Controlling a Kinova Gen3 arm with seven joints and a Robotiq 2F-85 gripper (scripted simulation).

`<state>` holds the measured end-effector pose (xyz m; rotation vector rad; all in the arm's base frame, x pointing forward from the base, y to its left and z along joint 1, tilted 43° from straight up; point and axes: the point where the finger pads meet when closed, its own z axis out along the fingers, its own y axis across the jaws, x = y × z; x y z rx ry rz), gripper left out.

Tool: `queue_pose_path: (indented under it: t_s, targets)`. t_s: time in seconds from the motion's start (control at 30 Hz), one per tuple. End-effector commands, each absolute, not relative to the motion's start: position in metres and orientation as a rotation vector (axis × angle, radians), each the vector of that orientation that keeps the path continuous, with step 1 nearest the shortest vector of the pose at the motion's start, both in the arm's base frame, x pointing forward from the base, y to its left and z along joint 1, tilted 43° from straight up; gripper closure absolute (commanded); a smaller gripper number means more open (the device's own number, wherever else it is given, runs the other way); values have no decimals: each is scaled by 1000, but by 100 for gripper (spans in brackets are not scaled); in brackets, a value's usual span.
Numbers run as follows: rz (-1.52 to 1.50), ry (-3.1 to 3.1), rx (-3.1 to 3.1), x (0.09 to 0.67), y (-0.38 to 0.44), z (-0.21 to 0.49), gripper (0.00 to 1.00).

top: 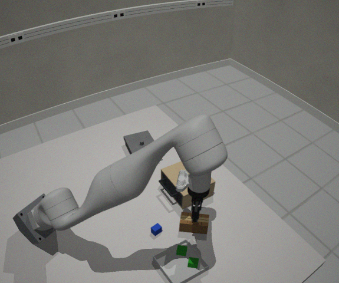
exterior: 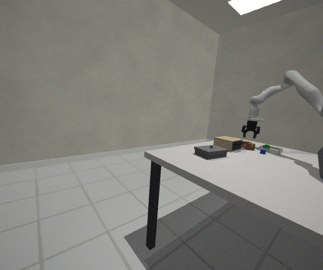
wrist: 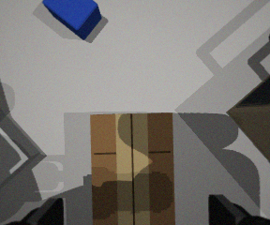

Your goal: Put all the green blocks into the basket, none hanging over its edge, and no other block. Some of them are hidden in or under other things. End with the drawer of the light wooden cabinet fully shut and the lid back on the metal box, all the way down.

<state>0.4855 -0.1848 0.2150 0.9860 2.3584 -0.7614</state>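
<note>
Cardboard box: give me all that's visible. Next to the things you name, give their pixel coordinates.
The cardboard box (top: 193,226) (exterior: 249,145) (wrist: 104,141) is brown, looks like corrugated board, with a paler tape-like strip along its top and a dark centre seam. Short dark lines cross the top either side. It sits upright on the table between cabinet (top: 190,199) (exterior: 223,143) (wrist: 254,119) and basket (top: 163,272) (exterior: 277,151) (wrist: 27,161). The open jaws above don't touch it.

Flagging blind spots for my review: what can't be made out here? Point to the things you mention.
- Inside the metal box (top: 136,140) (exterior: 210,151): its lid covers it, top and exterior.
- Inside the cardboard box (top: 193,226) (exterior: 249,145) (wrist: 132,169): closed flaps, top and wrist.
- Basket's (top: 180,278) (wrist: 29,161) near corner: cut off, top view's bottom edge.
</note>
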Motion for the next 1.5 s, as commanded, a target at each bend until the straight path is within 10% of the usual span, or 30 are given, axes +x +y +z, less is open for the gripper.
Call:
queue_pose_path:
  t_s: [0.0, 1.47]
  targets:
    - [-770, 2357, 987, 486, -192, 208, 7]
    - [-769, 2361, 977, 488, -197, 204, 7]
